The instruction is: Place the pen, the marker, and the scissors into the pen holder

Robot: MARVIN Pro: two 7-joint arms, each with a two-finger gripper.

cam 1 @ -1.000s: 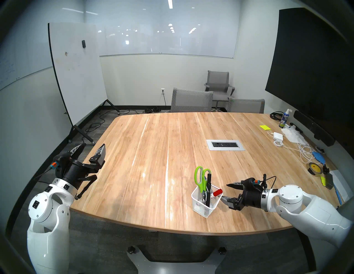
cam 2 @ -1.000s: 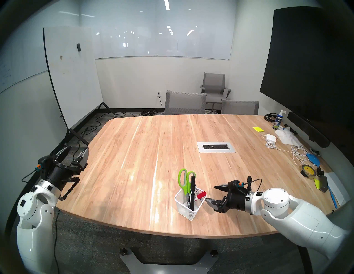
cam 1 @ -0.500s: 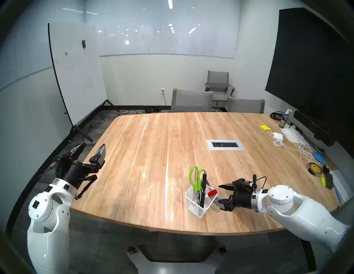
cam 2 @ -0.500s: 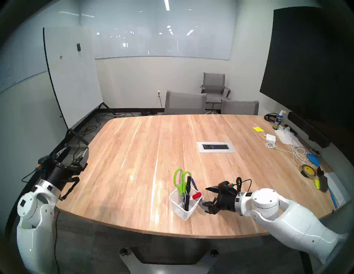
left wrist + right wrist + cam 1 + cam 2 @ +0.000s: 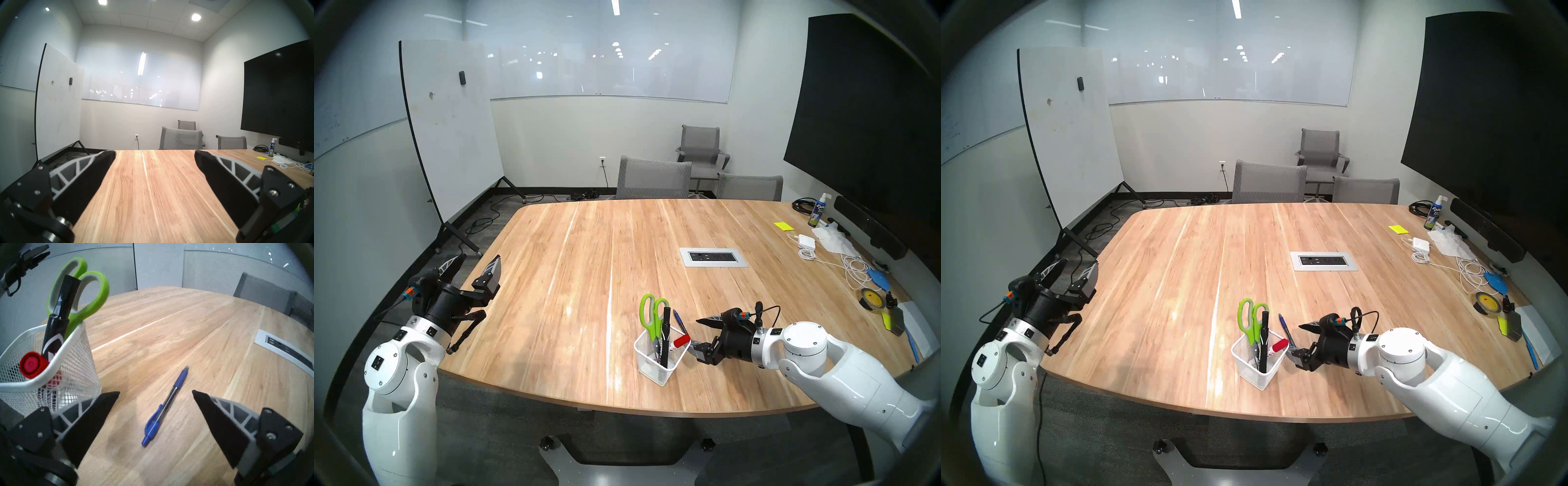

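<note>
The white mesh pen holder [image 5: 656,368] [image 5: 1255,373] [image 5: 76,361] stands near the table's front edge. In it are the green-handled scissors [image 5: 648,310] [image 5: 95,293], a black marker [image 5: 665,325] [image 5: 59,314] and a red-capped marker [image 5: 682,340] [image 5: 32,365]. The blue pen [image 5: 679,320] [image 5: 1285,327] [image 5: 165,405] lies flat on the table just right of the holder. My right gripper [image 5: 695,332] [image 5: 1295,339] [image 5: 155,392] is open and empty, low over the pen, one finger against the holder's side. My left gripper [image 5: 480,258] [image 5: 154,152] hangs open at the table's left edge.
A power outlet plate [image 5: 713,257] is set into the table's middle. Cables, a charger [image 5: 806,241], a tape roll [image 5: 872,298], sticky notes and a spray bottle [image 5: 818,210] clutter the right side. Grey chairs [image 5: 653,178] stand beyond the far edge.
My right arm moved left, and the pen holder slid left with it along the table. The blue pen now shows lying on the table beside the holder. The left arm stayed still.
</note>
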